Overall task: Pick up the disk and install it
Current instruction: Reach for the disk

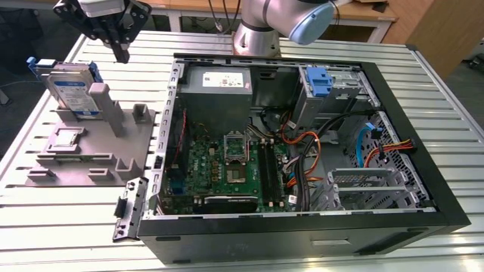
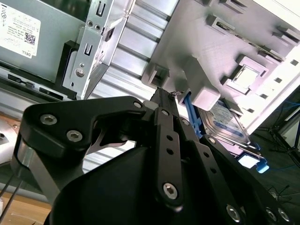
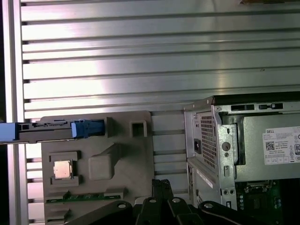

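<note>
End effector (image 1: 121,55) empty and apparently closed tight, though the angle is poor. Disk (image 1: 74,90) stands upright in the grey holder (image 1: 90,153), below it and slightly aside. Risk: descending closed or off-centre would strike the disk's edge.

The arm (image 1: 255,31) is showing smooth silver-grey tubing with a rounded pale blue joint cap (image 1: 311,24). The gripper (image 1: 121,55) is presenting matte black angular links tapering to narrow tips, with a pale grey-white wrist block (image 1: 102,5) sitting just behind it. In the second wrist view, silver hex-socket screws (image 2: 169,189) are glinting along its black links and rounded housing.
</note>
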Controlling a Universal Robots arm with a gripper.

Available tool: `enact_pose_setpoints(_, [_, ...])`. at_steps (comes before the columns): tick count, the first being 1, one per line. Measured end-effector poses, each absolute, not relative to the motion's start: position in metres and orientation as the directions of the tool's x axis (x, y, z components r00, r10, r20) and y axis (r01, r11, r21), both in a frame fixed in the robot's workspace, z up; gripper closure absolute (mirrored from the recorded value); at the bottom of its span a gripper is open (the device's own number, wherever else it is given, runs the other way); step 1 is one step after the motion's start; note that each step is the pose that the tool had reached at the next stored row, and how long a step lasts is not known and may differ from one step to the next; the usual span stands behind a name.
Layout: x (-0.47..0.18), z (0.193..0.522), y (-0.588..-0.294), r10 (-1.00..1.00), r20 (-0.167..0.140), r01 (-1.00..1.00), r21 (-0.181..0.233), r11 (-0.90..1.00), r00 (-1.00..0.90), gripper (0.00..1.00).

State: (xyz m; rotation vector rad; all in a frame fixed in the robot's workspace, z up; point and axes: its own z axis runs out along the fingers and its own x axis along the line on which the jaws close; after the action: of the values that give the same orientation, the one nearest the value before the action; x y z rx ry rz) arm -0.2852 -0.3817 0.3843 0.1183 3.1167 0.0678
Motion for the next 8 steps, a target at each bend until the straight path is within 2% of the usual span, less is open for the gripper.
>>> enact_pose_setpoints(8, [-0.2866,0.3841,-0.3816,0.076,-0.02,0.075,0.044,0.996,-0.997,0.9])
